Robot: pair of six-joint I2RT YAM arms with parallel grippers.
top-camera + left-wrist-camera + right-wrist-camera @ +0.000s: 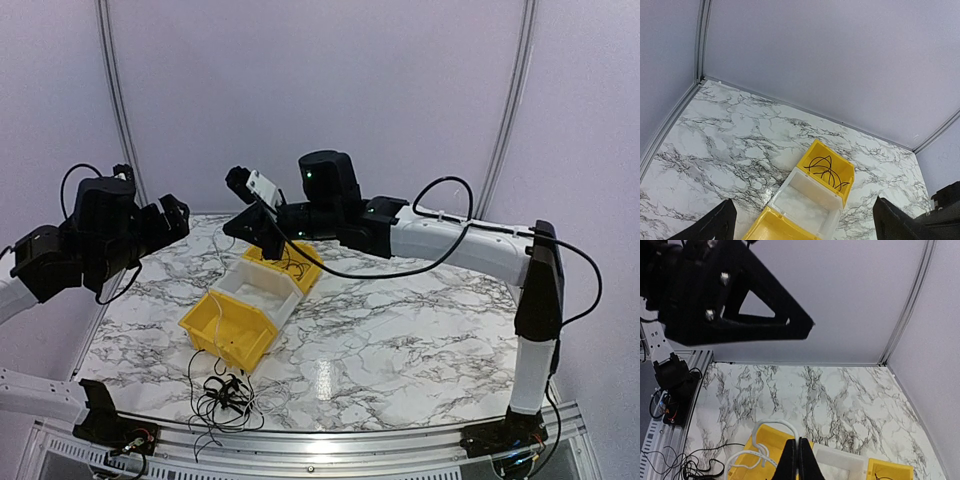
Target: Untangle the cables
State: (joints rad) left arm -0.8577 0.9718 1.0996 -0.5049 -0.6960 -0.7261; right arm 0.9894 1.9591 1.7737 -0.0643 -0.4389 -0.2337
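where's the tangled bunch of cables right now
In the top view the tangle of cables lies on the marble table at its near edge, left of centre. It sits just in front of the nearest yellow bin, right of the left arm's base.

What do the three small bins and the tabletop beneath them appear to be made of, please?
The near yellow bin, the white bin and the far yellow bin look like moulded plastic: uniform colour, thin smooth walls, slight sheen. The tabletop looks like polished marble, white with grey veins and glare spots, though it could equally be a printed laminate.
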